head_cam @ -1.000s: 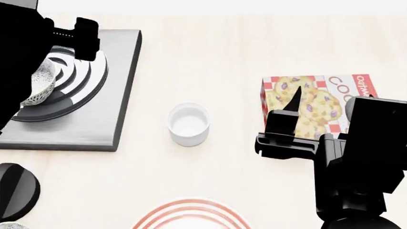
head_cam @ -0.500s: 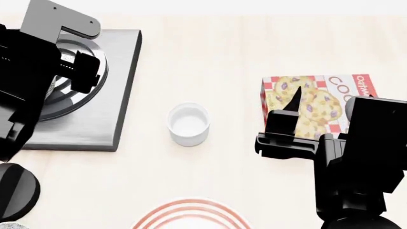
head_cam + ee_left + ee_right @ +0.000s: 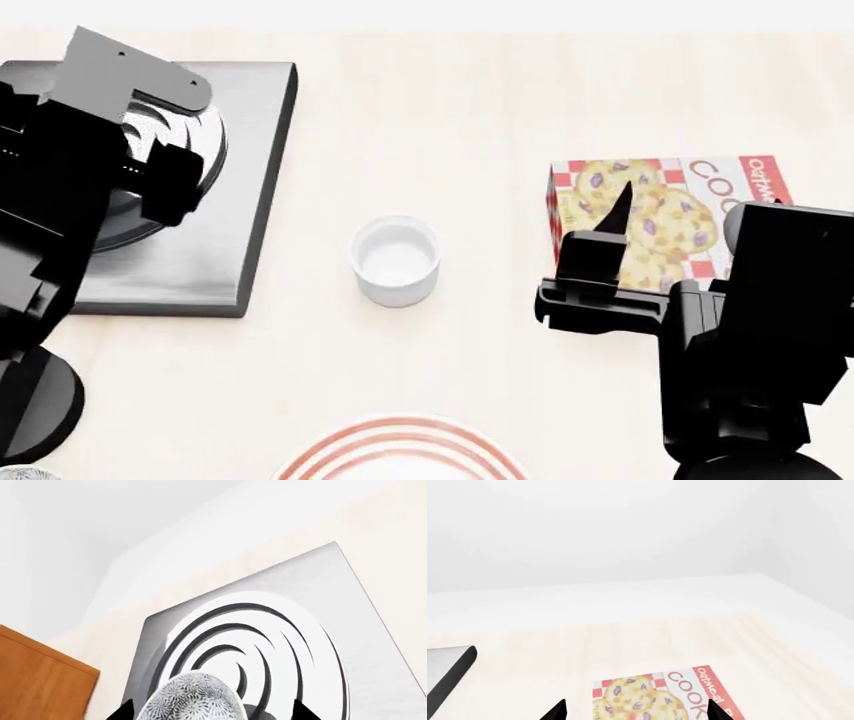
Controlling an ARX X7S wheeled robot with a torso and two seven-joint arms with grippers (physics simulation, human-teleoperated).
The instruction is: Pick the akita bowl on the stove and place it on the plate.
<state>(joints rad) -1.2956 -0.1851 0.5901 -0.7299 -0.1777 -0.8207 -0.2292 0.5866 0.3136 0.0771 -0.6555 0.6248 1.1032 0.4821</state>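
In the left wrist view the akita bowl (image 3: 193,702), white with a fine black-grey pattern, sits on the black burner rings (image 3: 247,640) of the grey stove (image 3: 373,645). My left gripper (image 3: 212,712) is open, its two dark fingertips (image 3: 123,712) standing either side of the bowl with gaps. In the head view my left arm (image 3: 67,200) covers the bowl and the left part of the stove (image 3: 227,220). The plate (image 3: 400,450), white with red rings, shows at the near edge. My right gripper (image 3: 635,711) hangs open and empty over the cookie box (image 3: 660,695).
A small plain white cup (image 3: 396,258) stands between the stove and the cookie box (image 3: 667,205). A round black knob (image 3: 34,400) lies near the front left. A wooden cabinet side (image 3: 33,680) shows left of the stove in the left wrist view.
My left arm has moved toward the near edge over the stove, and the bowl that showed in the head view is now hidden under it. The right arm has not moved.
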